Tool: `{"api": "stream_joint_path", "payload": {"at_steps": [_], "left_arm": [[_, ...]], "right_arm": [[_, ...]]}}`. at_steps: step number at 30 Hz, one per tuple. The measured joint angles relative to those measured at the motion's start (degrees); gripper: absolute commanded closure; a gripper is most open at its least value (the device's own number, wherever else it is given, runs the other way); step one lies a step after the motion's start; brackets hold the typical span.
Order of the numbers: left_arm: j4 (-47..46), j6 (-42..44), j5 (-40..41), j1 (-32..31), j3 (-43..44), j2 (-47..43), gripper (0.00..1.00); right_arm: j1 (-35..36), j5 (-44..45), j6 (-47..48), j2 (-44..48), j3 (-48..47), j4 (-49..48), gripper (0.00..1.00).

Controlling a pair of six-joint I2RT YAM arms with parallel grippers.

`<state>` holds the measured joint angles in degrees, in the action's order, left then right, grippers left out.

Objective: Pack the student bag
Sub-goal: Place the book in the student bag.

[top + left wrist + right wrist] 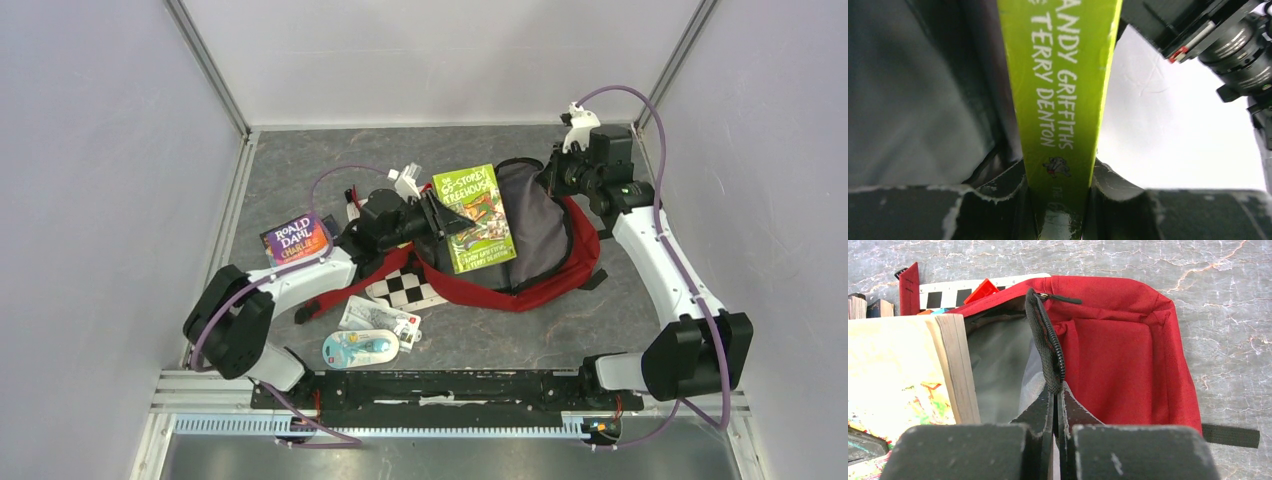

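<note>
I have the left gripper (1060, 200) pinching the green Treehouse paperback (474, 218) at its spine, and I hold it tilted over the student bag (585, 240) so it can slide straight into the grey-lined mouth. The right gripper (1055, 400) is pressed together on the black zipper edge (1047, 340), lifting that flap so the opening stands wide. The bag itself lies on the desk (300, 160) between my two arms. The Roald Dahl book (297, 240) sits beside my left arm, probably next in.
</note>
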<state>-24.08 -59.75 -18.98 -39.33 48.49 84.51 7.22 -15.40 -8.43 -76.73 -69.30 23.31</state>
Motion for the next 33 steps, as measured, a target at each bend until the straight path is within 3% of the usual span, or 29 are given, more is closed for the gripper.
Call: {"api": "stream_joint_path", "payload": {"at_steps": [6, 16, 24, 33], "left_arm": [[-7.43, -1.49, 0.07, -0.17, 0.96, 6.32, 0.98], [-12.11, -1.64, 1.53, -0.2, 0.72, 17.09, 0.98], [-9.7, -1.51, 3.96, -0.92, 3.06, 21.77, 0.98], [-7.87, -3.37, 4.04, -4.76, 13.94, 25.79, 0.98]], "right_arm": [[0.0, -0.44, -1.16, 0.92, 0.0, 0.0, 1.0], [0.09, -2.75, -3.67, 2.47, -2.62, 0.09, 1.0], [1.11, -3.78, -5.05, 3.41, -2.91, -0.13, 1.0], [5.07, -1.95, -5.27, 3.39, -2.91, -0.74, 1.0]]}}
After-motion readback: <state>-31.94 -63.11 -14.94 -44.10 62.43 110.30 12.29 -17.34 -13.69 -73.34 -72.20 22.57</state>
